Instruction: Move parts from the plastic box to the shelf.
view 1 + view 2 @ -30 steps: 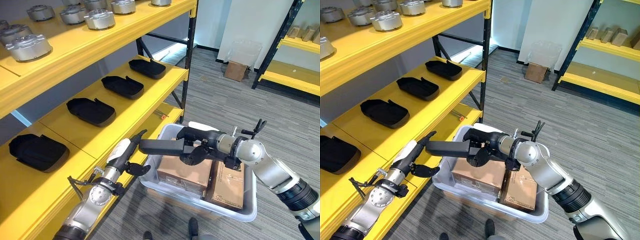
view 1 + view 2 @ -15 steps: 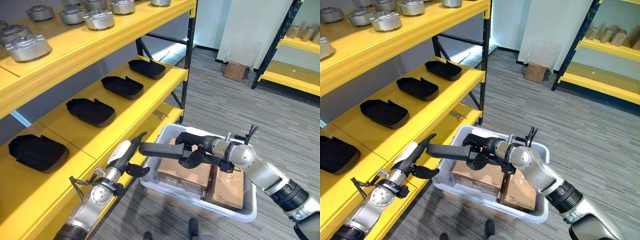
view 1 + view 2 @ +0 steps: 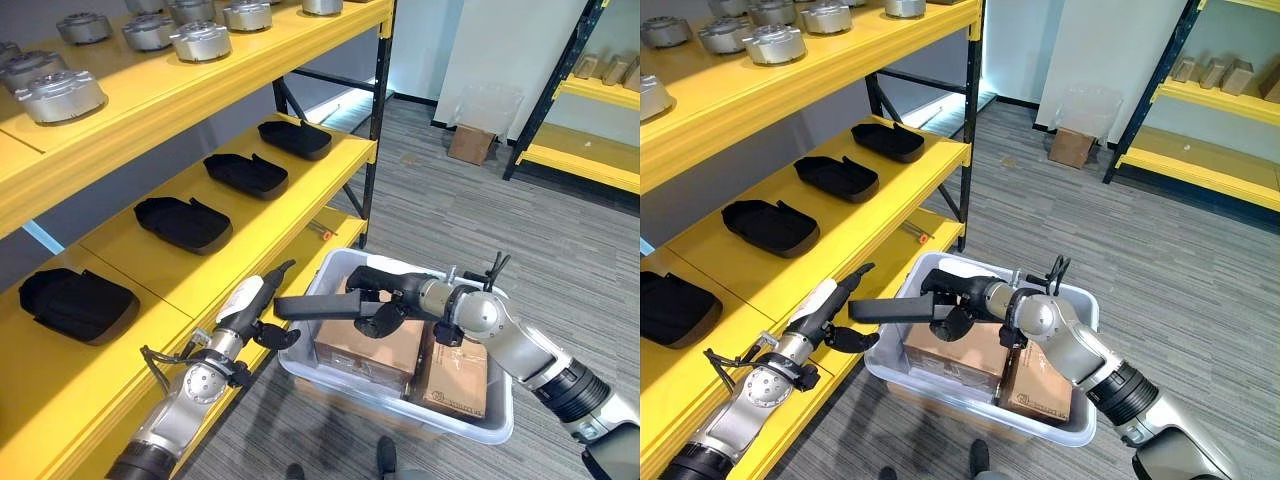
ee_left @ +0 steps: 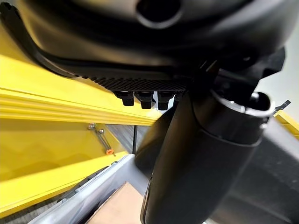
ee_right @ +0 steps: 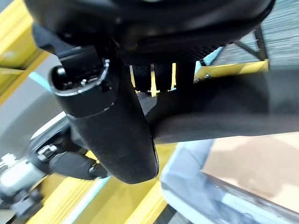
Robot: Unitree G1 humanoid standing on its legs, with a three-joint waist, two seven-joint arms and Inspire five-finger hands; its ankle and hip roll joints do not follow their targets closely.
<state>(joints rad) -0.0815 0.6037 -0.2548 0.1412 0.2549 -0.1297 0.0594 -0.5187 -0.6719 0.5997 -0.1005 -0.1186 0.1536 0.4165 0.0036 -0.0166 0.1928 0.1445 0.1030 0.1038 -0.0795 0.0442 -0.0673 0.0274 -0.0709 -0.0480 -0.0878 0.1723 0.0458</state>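
Note:
My right hand (image 3: 388, 298) is shut on one end of a flat black part (image 3: 315, 305) and holds it level, sticking out leftward past the rim of the grey plastic box (image 3: 500, 425). The part's free end lies between the straight fingers and the thumb of my left hand (image 3: 252, 312), which is open beside the lower yellow shelf (image 3: 240, 235). I cannot tell whether that hand touches the part. In the right wrist view the part (image 5: 229, 114) runs across under my thumb (image 5: 112, 126).
Two cardboard boxes (image 3: 365, 345) (image 3: 455, 378) lie in the plastic box. Several black parts (image 3: 183, 222) (image 3: 245, 172) sit in a row on the middle shelf board. Round metal parts (image 3: 55, 92) stand on the top board. A second yellow rack (image 3: 590, 150) is at the far right.
My right hand has drawn back and down toward the box, and the black part has sunk a little, its free end now between my left hand's fingers and thumb.

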